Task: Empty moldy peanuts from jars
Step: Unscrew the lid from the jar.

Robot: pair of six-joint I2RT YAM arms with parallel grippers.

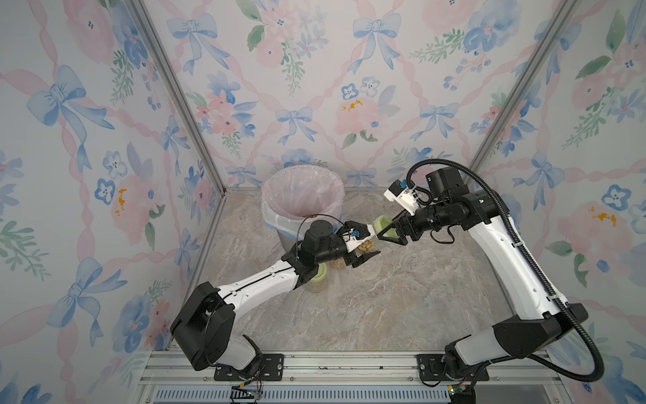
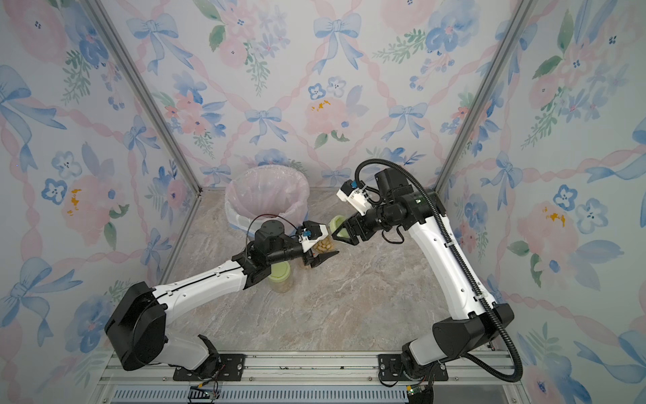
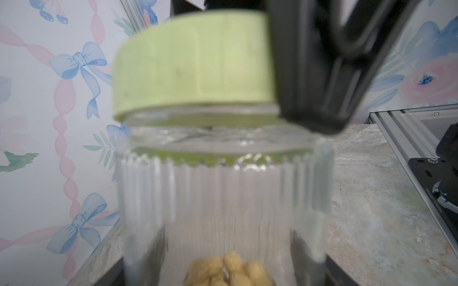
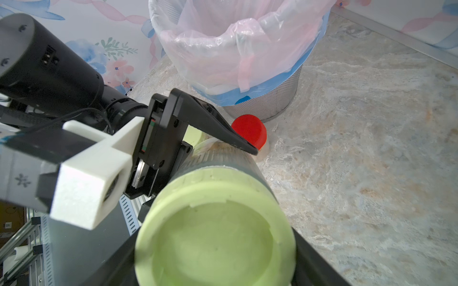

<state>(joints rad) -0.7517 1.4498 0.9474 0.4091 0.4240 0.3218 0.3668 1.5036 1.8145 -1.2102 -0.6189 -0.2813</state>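
Left gripper (image 1: 367, 245) is clamped on a ribbed clear jar (image 3: 223, 198), held roughly upright above the table (image 1: 384, 297). It's at the centre of both top views, just below-right of the bin (image 4: 277, 99). Right gripper (image 1: 387, 229) is clamped on its green lid (image 4: 215, 237). Lid sits a bit crooked at the jar neck, with threads showing under it in the left wrist view. Peanuts (image 3: 228, 270) are bunched at the jar's base end. Second jar (image 1: 317, 276), green lid on, stands on the table under the left forearm, lower left of the held one. Red-lid jar (image 4: 250, 132) stands by the bin's foot, partly behind a left finger in the right wrist view.
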